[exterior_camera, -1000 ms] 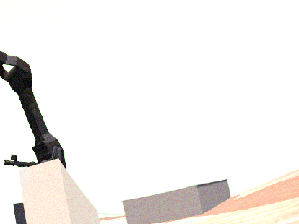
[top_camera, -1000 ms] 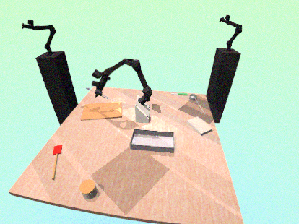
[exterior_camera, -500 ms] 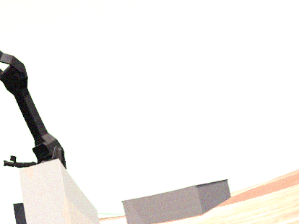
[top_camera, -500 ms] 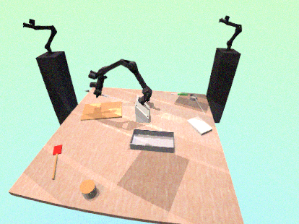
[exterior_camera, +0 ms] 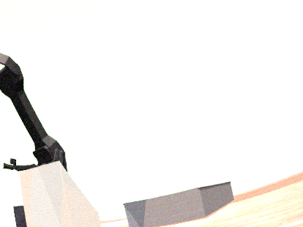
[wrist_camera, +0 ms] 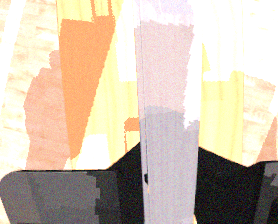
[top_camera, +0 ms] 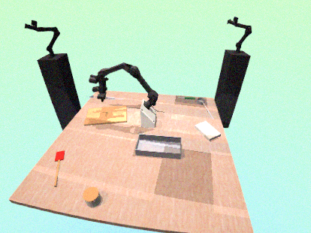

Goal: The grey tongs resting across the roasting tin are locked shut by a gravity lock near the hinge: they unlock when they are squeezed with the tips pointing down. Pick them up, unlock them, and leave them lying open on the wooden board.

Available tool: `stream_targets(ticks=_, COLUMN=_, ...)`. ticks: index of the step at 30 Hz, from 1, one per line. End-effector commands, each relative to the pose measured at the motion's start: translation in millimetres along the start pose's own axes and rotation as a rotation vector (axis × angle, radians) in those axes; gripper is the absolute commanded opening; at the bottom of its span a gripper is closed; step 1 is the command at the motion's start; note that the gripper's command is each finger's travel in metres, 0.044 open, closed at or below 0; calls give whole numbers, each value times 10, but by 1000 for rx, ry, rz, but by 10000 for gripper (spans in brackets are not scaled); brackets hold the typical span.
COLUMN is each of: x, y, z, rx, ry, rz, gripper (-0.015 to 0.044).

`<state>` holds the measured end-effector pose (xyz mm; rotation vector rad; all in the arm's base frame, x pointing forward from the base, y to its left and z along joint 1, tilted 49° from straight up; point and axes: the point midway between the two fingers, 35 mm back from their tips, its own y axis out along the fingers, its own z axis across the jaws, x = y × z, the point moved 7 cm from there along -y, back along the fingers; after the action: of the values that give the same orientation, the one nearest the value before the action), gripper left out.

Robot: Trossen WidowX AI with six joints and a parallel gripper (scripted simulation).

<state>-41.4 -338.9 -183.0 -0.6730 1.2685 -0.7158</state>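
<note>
Top view, from the near edge back: an orange-lidded jar (top_camera: 92,197) stands on the table (top_camera: 113,164), a red-headed spatula (top_camera: 59,156) lies farther back at the left of the frame, and the roasting tin (top_camera: 158,154) (exterior_camera: 176,207) sits near the middle, in front of the arm's pale stand (top_camera: 147,119) (exterior_camera: 44,200). Beyond them come the wooden board (top_camera: 106,116) (wrist_camera: 222,102) and the gripper (top_camera: 101,96) (wrist_camera: 161,147), its fingers closed on the grey tongs (top_camera: 109,98) (wrist_camera: 167,140); whether the lock is released cannot be told.
</note>
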Motion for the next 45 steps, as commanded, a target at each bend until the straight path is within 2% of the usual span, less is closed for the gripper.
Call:
stream_targets(ticks=1, x=25, y=-61, z=15, rx=-14, ry=-2, rz=44, gripper=-150)
stream_targets(ticks=11, x=19, y=-95, z=46, rx=-24, ry=-10, rz=144, gripper=-150)
stream_targets(ticks=22, x=19, y=-68, z=45, rx=-24, ry=-10, rz=141, gripper=-150)
stream_targets(ticks=45, x=-20, y=307, z=30, rx=-33, ry=-11, rz=103, gripper=-150)
